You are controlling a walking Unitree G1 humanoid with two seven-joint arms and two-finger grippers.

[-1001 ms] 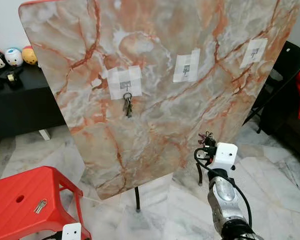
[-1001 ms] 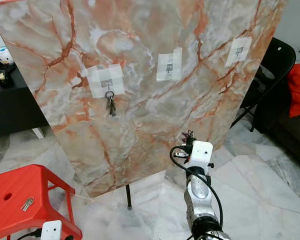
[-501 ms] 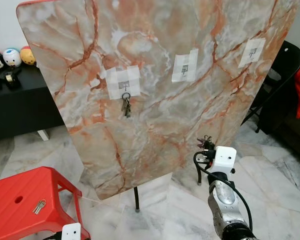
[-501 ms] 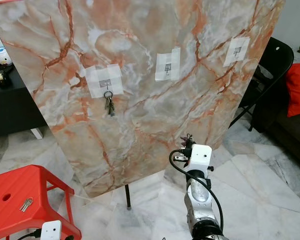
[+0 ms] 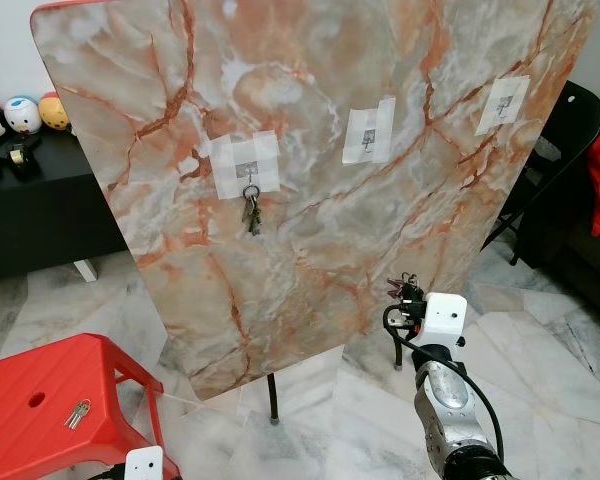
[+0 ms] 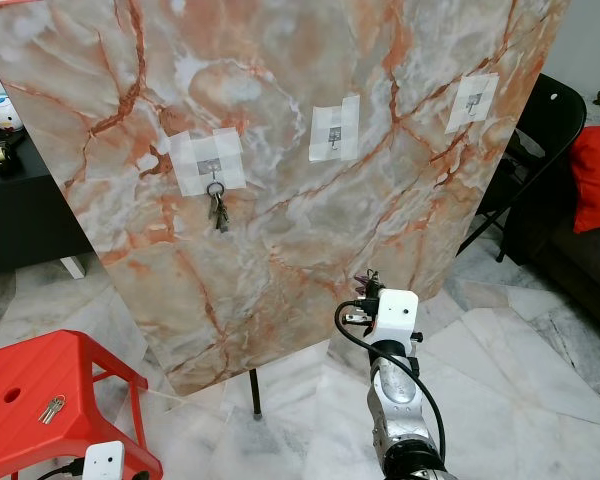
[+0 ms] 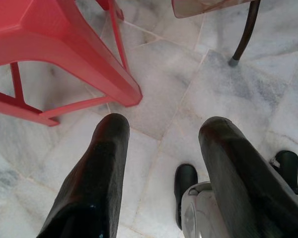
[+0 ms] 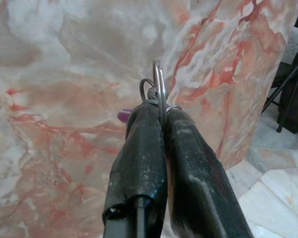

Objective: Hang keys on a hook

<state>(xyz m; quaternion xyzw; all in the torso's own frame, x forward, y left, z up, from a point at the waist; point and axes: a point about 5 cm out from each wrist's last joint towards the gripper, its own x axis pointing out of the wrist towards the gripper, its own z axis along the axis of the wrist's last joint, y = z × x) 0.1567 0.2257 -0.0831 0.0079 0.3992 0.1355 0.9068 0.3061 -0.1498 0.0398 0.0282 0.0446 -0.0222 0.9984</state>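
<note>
A tall marble-patterned board (image 5: 310, 150) stands tilted before me with three taped hooks. The left hook (image 5: 248, 172) carries a bunch of keys (image 5: 252, 213). The middle hook (image 5: 371, 133) and the right hook (image 5: 505, 101) are bare. My right gripper (image 8: 159, 106) is shut on a key ring (image 8: 159, 89), held up in front of the board's lower part (image 5: 408, 292), below and right of the middle hook. My left gripper (image 7: 161, 126) hangs open low over the floor beside the red stool (image 7: 54, 44). Another set of keys (image 5: 77, 412) lies on the stool's top.
The red plastic stool (image 5: 50, 400) stands at the lower left. A black folding chair (image 5: 565, 140) is behind the board on the right. A dark cabinet (image 5: 40, 210) with plush toys (image 5: 25, 113) is at the left. The board's thin black legs (image 5: 273, 400) stand on a marble floor.
My right gripper with the key ring has dropped slightly and drifted a little left against the board. The view has shifted a little.
</note>
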